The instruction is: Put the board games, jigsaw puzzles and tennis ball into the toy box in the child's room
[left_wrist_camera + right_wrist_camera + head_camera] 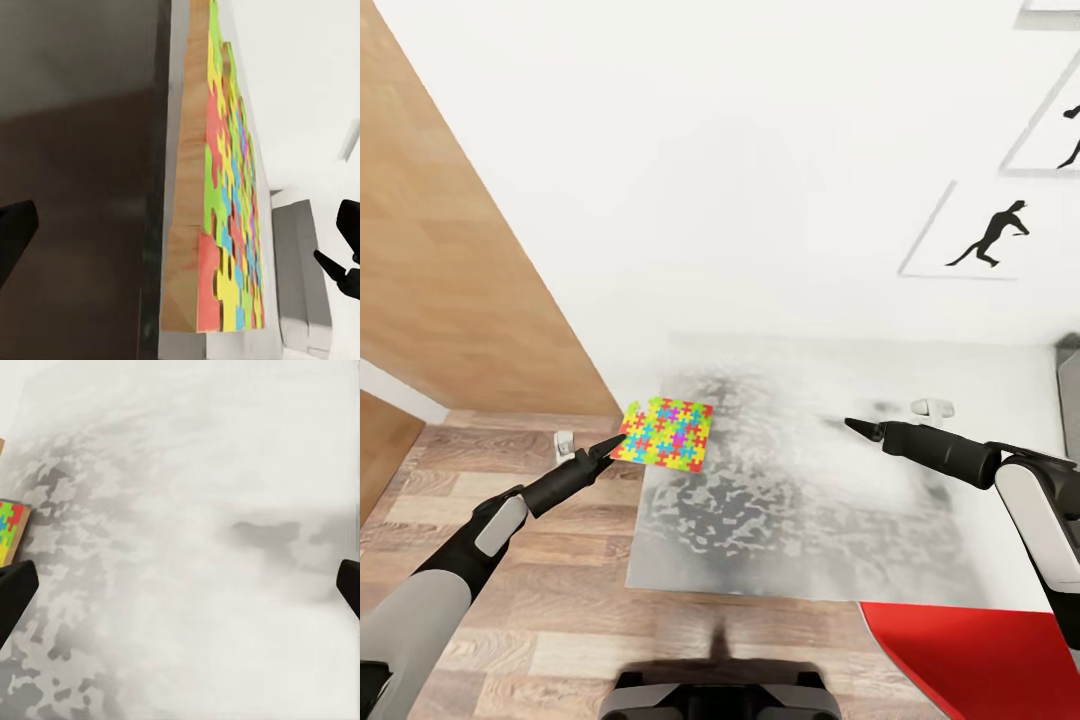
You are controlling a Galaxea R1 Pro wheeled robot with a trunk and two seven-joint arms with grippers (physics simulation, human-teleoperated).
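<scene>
Wall (pixel 760 180), white, fills the upper head view; black silhouette pictures (pixel 992 235) hang at its right. Wood-plank floor (pixel 510 600) lies below left, with a wood panel (pixel 440 260) slanting along the left edge.

Table (pixel 810 500): pale grey top with mottled grey shading, seen from above. A red surface (pixel 980 660) shows at the lower right corner; what it belongs to I cannot tell.

Jigsaw puzzle (pixel 664 434): one multicoloured board lying on the table's far left corner, its left edge at or slightly over the table edge. In the left wrist view the board (pixel 225 225) appears edge-on, wooden side face visible.

Left gripper (pixel 610 447): tip just beside the puzzle's left edge; contact cannot be confirmed. In the left wrist view its jaws stand wide apart, the puzzle between them and not clamped.

Right gripper (pixel 857 427): held over the bare table top, well apart from the puzzle. In the right wrist view its jaws stand apart, nothing between them.
</scene>
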